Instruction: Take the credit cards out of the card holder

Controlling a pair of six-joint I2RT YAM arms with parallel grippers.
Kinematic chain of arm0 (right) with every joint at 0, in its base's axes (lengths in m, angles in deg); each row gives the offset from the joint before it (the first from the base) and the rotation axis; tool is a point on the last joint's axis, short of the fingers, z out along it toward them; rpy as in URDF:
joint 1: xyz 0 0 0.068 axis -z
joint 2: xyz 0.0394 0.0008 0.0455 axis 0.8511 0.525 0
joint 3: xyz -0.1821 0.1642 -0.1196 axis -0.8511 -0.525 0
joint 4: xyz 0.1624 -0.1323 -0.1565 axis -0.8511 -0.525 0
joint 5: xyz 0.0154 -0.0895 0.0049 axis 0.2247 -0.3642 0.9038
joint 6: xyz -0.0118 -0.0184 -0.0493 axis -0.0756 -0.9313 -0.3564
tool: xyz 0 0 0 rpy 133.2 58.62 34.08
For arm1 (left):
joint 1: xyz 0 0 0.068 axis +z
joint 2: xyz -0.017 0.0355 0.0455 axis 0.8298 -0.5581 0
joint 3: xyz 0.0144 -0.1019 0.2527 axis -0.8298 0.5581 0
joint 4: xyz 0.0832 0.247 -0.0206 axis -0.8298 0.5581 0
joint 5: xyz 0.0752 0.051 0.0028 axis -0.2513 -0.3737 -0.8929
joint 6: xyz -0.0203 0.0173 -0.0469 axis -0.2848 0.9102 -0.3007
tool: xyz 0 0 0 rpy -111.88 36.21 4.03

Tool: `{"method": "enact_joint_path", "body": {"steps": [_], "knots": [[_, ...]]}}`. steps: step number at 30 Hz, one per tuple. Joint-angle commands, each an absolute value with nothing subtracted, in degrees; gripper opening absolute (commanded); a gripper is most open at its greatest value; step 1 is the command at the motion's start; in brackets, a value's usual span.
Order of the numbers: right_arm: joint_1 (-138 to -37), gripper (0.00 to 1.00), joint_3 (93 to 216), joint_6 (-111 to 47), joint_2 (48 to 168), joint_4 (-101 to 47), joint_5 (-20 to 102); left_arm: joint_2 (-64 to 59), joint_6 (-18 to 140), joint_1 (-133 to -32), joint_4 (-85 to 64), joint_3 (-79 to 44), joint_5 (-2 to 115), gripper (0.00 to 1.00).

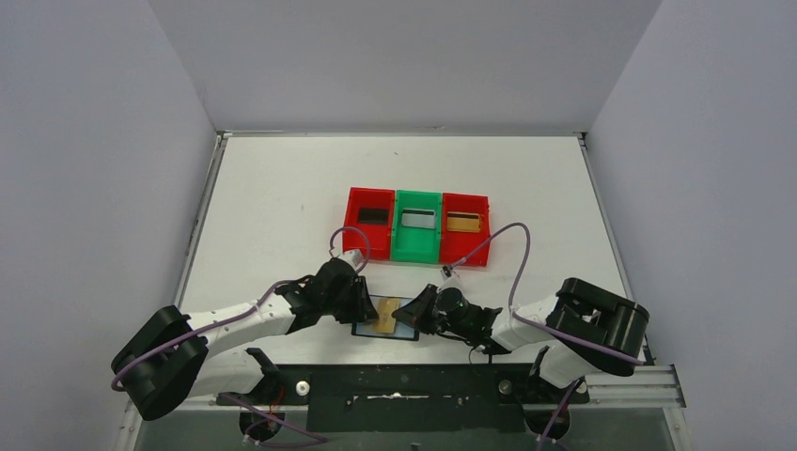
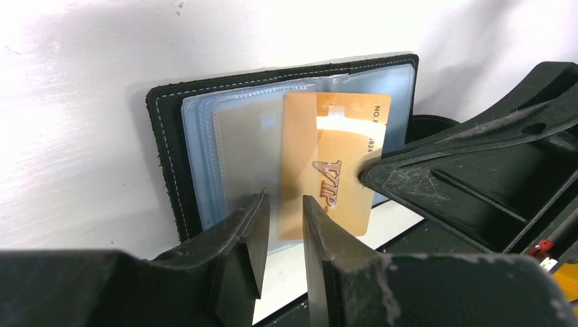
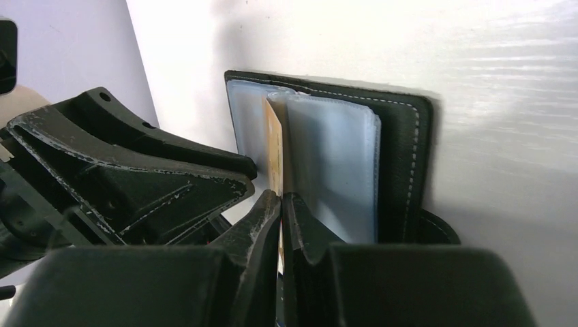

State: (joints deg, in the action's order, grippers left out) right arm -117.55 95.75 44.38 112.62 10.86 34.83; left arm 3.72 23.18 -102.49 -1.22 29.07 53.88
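The black card holder (image 1: pixel 374 332) lies open on the table between my two grippers, its grey-blue sleeves up (image 2: pixel 204 157). A gold card (image 2: pixel 341 163) marked VIP sticks partly out of a clear sleeve. My right gripper (image 3: pixel 281 201) is shut on that card, which shows edge-on (image 3: pixel 274 150) in the right wrist view. My left gripper (image 2: pixel 285 204) sits at the near edge of the holder (image 3: pixel 402 157) with its fingers a narrow gap apart over a clear sleeve, gripping nothing. In the top view the left gripper (image 1: pixel 365 305) and right gripper (image 1: pixel 412 310) flank the card (image 1: pixel 385 315).
A row of trays stands behind the holder: a red tray (image 1: pixel 357 235) with a black card, a green tray (image 1: pixel 418 242) with a pale card, a red tray (image 1: pixel 465 246) with a gold card. The table's front rail (image 1: pixel 395 385) is just in front of the arms.
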Motion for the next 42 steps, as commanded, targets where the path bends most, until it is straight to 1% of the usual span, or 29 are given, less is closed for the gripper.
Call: {"method": "enact_joint_path", "body": {"steps": [1, 6, 12, 16, 18, 21, 28, 32, 34, 37, 42], "knots": [[-116.7, 0.03, 94.5, 44.4, 110.6, 11.0, 32.9, 2.9, 24.4, -102.6, 2.3, 29.5, 52.3, 0.25], [-116.8, 0.10, 97.8, 43.3, 113.0, 9.6, 33.6, 2.1, 24.9, -102.6, 2.2, 29.2, 53.4, 0.25], [-116.4, 0.18, 96.8, 46.2, 115.0, 15.2, 34.1, 2.4, 25.1, -102.6, 2.6, 29.4, 53.6, 0.20], [-116.5, 0.10, 96.7, 46.0, 115.1, 14.9, 33.6, 2.7, 25.1, -102.6, 2.8, 29.5, 53.5, 0.18], [-116.5, 0.03, 96.3, 45.7, 114.7, 15.2, 33.6, 2.7, 25.0, -102.6, 2.8, 29.4, 53.3, 0.17], [-116.6, 0.00, 95.9, 45.1, 113.2, 13.9, 32.7, 3.3, 24.9, -102.5, 3.4, 29.0, 52.7, 0.18], [-116.9, 0.00, 94.4, 43.4, 105.2, 4.9, 29.6, 7.6, 24.2, -102.5, 3.8, 28.4, 51.4, 0.22], [-117.0, 0.00, 94.8, 40.4, 99.1, -0.2, 28.8, 9.5, 24.5, -102.4, 4.4, 27.2, 50.9, 0.28], [-117.0, 0.00, 96.2, 37.7, 96.2, -3.6, 28.3, 10.3, 24.9, -102.4, 4.8, 26.1, 51.0, 0.30], [-116.9, 0.00, 99.1, 33.9, 92.0, -10.6, 26.0, 12.0, 26.1, -102.3, 5.7, 24.3, 50.1, 0.36], [-116.8, 0.00, 104.6, 25.5, 86.4, -22.7, 19.1, 15.6, 29.8, -102.0, 9.5, 20.3, 45.6, 0.43]]}}
